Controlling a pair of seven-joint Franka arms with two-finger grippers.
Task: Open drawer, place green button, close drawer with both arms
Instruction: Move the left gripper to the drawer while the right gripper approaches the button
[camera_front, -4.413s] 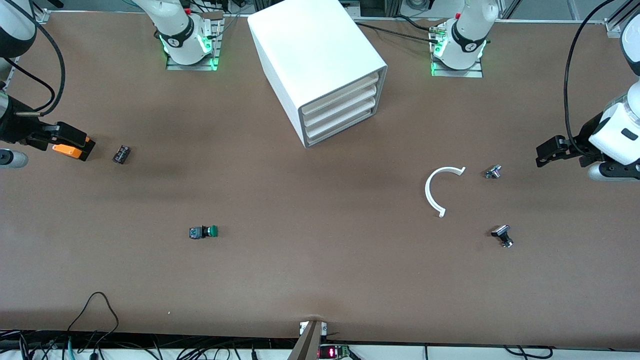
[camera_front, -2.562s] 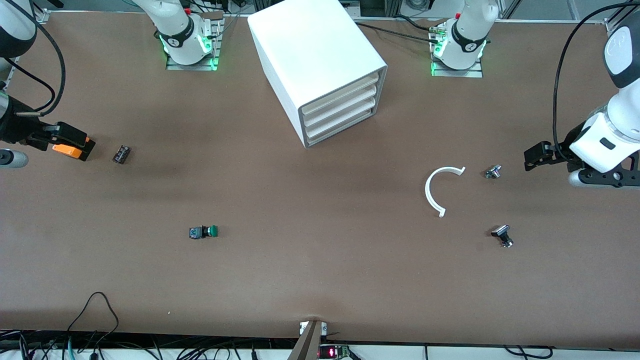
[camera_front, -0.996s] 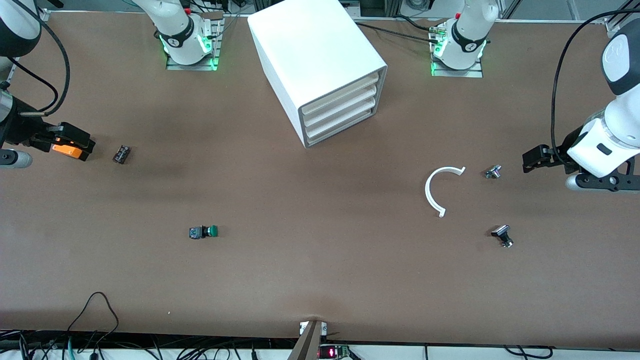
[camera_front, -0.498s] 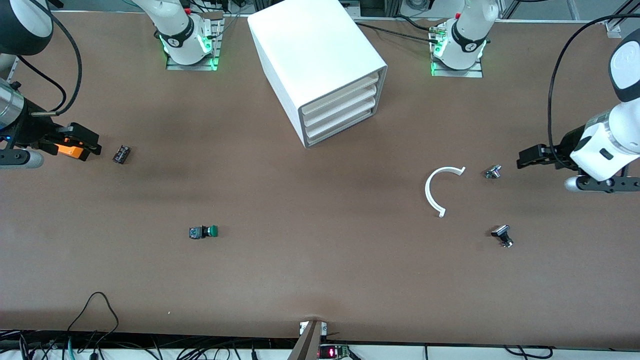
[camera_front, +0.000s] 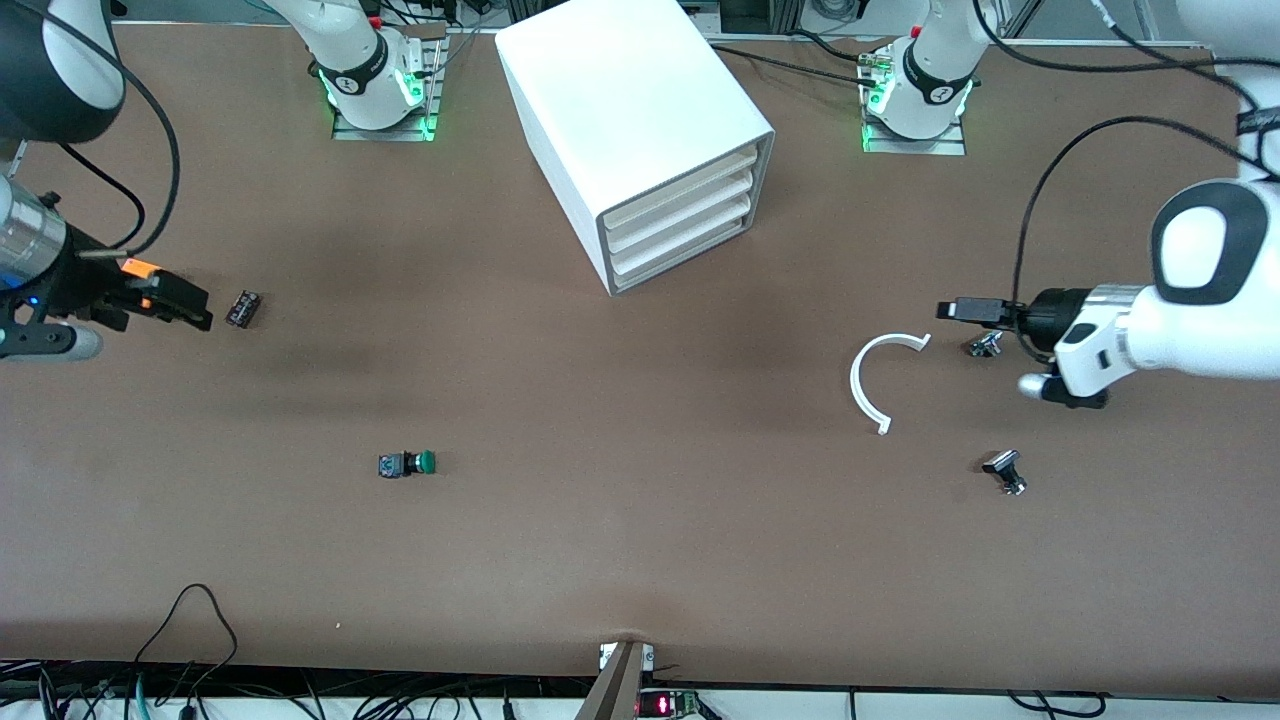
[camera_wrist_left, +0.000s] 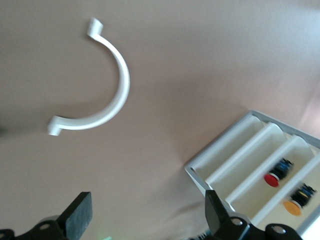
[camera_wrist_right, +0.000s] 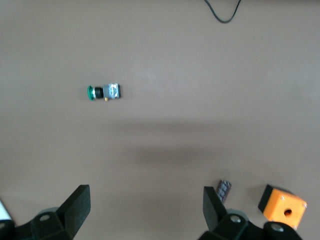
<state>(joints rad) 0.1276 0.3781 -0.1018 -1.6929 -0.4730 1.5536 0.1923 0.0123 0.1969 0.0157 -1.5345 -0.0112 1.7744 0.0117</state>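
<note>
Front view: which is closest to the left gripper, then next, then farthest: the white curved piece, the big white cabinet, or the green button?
From the left gripper:
1. White curved piece, on the table beside the gripper.
2. Cabinet, between the arm bases.
3. Green button, toward the right arm's end.

cabinet (camera_front: 640, 120) 1 | drawers 4 | green button (camera_front: 408, 463) 1 | arms 2

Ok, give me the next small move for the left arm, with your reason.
Probably bring the left tool, open and up over the table near the white curved piece, across to the front of the drawer. All the cabinet's drawers look shut, and the button lies untouched on the table. The right tool is also open.
</note>
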